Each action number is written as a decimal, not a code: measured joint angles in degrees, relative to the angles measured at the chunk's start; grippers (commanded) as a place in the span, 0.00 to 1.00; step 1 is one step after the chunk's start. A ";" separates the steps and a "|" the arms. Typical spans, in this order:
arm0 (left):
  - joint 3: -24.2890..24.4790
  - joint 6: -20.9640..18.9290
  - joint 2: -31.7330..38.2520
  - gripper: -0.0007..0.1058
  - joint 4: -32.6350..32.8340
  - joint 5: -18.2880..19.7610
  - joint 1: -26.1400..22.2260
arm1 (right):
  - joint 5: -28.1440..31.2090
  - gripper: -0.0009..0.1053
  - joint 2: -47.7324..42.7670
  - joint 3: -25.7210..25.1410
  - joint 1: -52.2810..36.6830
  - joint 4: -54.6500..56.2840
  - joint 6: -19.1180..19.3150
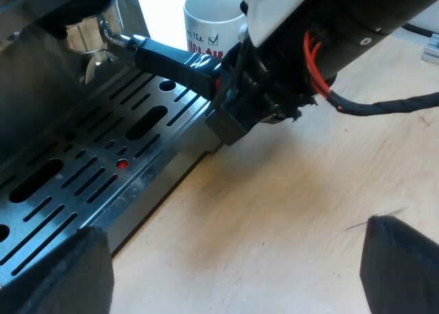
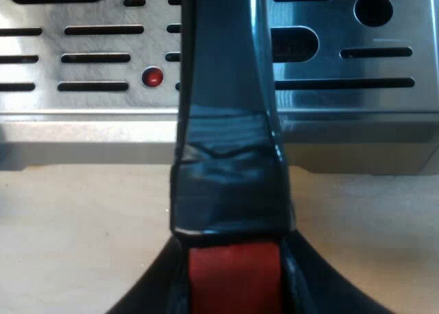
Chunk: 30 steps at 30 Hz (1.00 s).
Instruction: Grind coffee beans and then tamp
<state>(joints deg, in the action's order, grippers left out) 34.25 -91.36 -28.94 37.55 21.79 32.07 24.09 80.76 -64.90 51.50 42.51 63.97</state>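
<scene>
The metal holder is locked into the espresso machine's front, above the drip tray. Its dark handle sticks out over the tray toward the wooden table. My right gripper is shut on the handle's red end. In the right wrist view the taped dark handle runs away from me, and the red end sits between the fingers of my right gripper. My left gripper hangs open over the bare table beside the tray's edge, holding nothing.
A white mug with printed lettering stands on the table behind the right arm, close to the machine. The slotted steel drip tray has a small red float button. Light wooden tabletop lies beside the tray.
</scene>
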 measured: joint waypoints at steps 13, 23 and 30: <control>0.00 0.00 0.00 0.75 0.00 0.00 0.00 | 1.01 0.01 -1.23 0.18 4.34 5.57 -1.22; 0.00 0.00 0.00 0.75 1.18 0.00 0.00 | 1.16 0.01 -1.20 0.21 7.10 5.50 -0.89; 0.00 0.00 0.00 0.75 2.32 0.00 0.00 | 1.64 0.01 -1.20 0.21 9.34 6.13 -2.32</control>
<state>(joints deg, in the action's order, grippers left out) 34.25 -91.36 -28.94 39.87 21.79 32.07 25.73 79.57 -64.69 60.84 48.65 61.66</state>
